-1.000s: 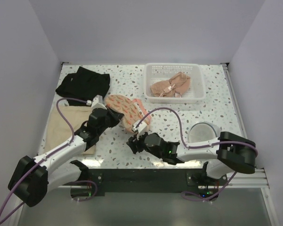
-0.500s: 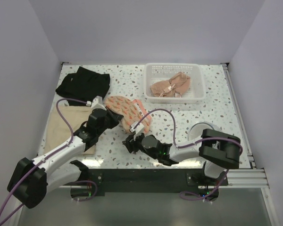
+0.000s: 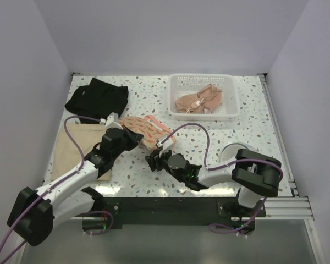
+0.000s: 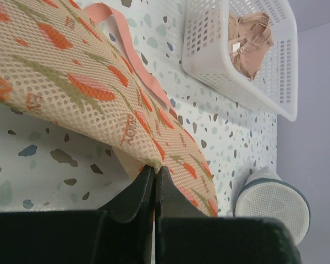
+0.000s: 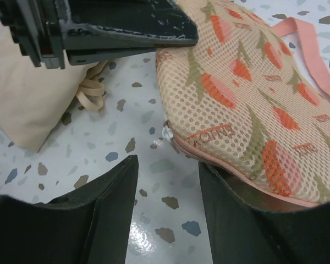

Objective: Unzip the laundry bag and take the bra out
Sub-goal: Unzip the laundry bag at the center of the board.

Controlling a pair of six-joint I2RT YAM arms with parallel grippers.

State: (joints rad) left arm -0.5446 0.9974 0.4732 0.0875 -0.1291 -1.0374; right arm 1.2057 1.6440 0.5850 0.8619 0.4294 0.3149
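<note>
The laundry bag (image 3: pixel 144 127) is peach mesh with an orange tulip print and a pink strap. My left gripper (image 3: pixel 135 135) is shut on its near edge and holds that edge off the table; in the left wrist view the mesh (image 4: pixel 99 93) is pinched at the fingertips (image 4: pixel 155 170). My right gripper (image 3: pixel 153 160) is open and low over the table, just in front of the bag (image 5: pixel 247 93). Its white zipper pull (image 5: pixel 168 133) lies just beyond the gap between the fingers, apart from both. A peach bra (image 3: pixel 198 101) lies in the white basket (image 3: pixel 231 110). What the bag holds is hidden.
A black garment (image 3: pixel 97 96) lies at the back left. A beige cloth (image 3: pixel 76 149) with a tan cord (image 5: pixel 91 92) lies left of the bag. A round white mesh bag (image 3: pixel 236 154) sits at the right, near the right arm.
My right gripper has moved forward to the bag's zipper end and its jaws have narrowed a little. The left gripper has hardly moved and still holds the bag, and the pink strap now trails right.
</note>
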